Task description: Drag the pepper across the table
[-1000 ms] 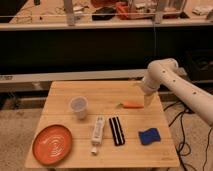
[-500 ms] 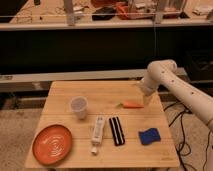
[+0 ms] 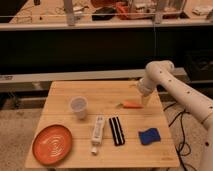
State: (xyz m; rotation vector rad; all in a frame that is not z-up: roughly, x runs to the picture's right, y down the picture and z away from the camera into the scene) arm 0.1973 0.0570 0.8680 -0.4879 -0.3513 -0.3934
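Note:
The pepper, small, slim and orange with a green stem at its left end, lies on the light wooden table towards the right side. My gripper hangs from the white arm just right of the pepper, low over the table and near the pepper's right end. I cannot tell whether it touches the pepper.
A translucent cup stands left of centre. A white remote and a black remote lie side by side in the middle front. A large orange plate is at the front left, a blue sponge at the front right.

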